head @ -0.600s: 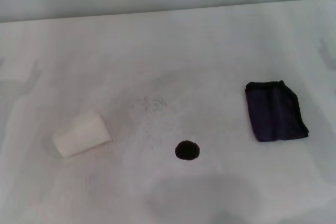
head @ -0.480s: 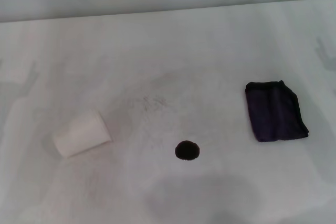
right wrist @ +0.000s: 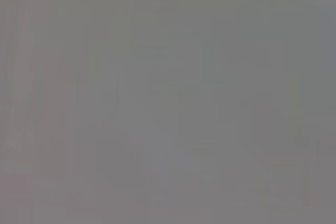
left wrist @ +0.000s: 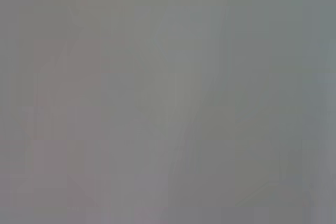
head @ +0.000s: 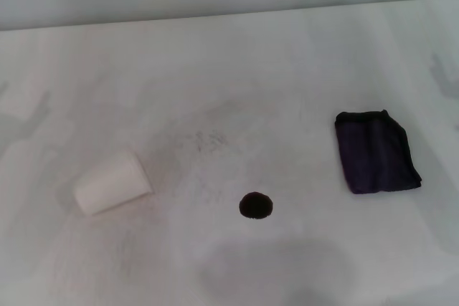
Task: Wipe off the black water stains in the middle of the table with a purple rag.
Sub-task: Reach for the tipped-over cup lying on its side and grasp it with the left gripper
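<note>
In the head view a small round black water stain (head: 256, 206) sits on the white table (head: 237, 69), a little in front of its middle. The dark purple rag (head: 376, 151) lies folded flat on the table to the right of the stain, well apart from it. Neither gripper shows in the head view; only faint shadows fall at the table's left and right edges. Both wrist views show a plain grey blur with no object and no fingers.
A white paper cup (head: 112, 183) lies on its side on the table to the left of the stain. Faint grey speckles (head: 209, 139) mark the table behind the stain. The table's far edge (head: 229, 16) meets a grey wall.
The faint shadows at the table's left and right edges have shifted slightly. The stain, rag and cup have not moved.
</note>
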`<control>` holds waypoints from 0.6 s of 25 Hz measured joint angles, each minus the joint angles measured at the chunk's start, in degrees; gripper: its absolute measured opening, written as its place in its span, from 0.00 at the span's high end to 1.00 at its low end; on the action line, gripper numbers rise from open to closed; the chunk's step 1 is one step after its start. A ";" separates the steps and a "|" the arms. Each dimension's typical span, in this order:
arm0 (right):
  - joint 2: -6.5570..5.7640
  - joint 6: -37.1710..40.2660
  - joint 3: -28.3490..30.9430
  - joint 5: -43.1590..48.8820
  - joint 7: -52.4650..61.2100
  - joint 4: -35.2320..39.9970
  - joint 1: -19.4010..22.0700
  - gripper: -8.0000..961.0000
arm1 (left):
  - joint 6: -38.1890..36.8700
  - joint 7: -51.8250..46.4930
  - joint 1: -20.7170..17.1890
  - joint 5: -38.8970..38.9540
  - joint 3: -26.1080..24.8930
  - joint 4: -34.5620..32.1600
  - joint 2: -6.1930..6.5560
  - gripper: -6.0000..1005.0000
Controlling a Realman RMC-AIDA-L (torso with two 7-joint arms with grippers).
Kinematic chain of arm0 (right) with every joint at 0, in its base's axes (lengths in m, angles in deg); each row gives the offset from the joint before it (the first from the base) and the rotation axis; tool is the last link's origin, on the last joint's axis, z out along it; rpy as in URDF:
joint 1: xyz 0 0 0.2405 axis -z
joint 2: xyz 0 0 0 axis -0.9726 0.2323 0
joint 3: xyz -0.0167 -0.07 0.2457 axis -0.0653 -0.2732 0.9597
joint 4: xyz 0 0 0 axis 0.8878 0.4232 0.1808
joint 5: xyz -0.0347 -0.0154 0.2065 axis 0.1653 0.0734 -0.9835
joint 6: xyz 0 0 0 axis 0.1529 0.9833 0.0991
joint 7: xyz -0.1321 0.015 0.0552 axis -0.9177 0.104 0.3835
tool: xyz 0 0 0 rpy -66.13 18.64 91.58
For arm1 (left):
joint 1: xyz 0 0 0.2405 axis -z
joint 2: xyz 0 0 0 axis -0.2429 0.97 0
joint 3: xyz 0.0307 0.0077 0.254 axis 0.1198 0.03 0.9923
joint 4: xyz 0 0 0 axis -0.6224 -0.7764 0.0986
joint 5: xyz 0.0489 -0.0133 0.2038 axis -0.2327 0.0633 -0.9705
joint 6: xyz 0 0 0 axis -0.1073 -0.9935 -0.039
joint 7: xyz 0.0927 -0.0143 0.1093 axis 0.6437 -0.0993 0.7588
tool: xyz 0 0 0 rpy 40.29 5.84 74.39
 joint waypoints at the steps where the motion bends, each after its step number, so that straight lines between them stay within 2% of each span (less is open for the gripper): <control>1: 0.00 0.00 0.06 -0.01 0.62 0.26 0.01 0.21 | -0.01 -1.80 -0.31 -1.00 0.00 -0.89 0.66 0.13; 7: 0.00 -0.13 -0.18 0.13 3.06 1.63 -0.01 0.21 | -0.25 -12.75 -2.94 -8.75 -0.06 -6.91 5.16 0.13; 11: 0.03 0.03 -0.30 0.53 3.29 2.55 -0.08 0.21 | -1.14 -18.05 -3.04 -14.75 -0.14 -9.12 7.86 0.13; 15: 0.09 0.27 -0.33 0.57 3.29 3.47 -0.35 0.22 | -2.38 -28.25 -2.96 -26.90 -2.38 -15.98 10.27 0.13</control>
